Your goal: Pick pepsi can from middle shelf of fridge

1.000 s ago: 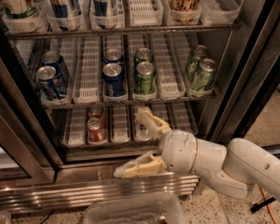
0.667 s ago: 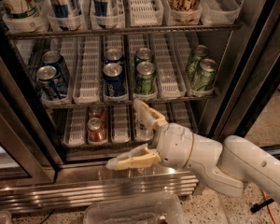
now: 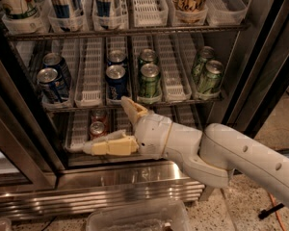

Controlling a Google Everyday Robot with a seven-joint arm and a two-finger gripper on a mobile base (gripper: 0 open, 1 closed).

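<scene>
The fridge stands open in front of me. Its middle shelf carries white lane trays. A blue pepsi can stands at the front of the centre lane, with another blue can behind it. Two more blue cans lean at the left. Green cans stand just right of the pepsi can, and more green cans stand at the far right. My gripper is open, just below and in front of the pepsi can, with one finger pointing up at the shelf edge and the other pointing left.
Two small red cans sit on the lower shelf behind the gripper. Tall cans stand on the top shelf, with two lanes empty. Dark door frames stand at the right and at the left. A clear plastic bin lies on the floor.
The gripper has moved left and a little up, closer to the front of the middle shelf. The cans have not moved.
</scene>
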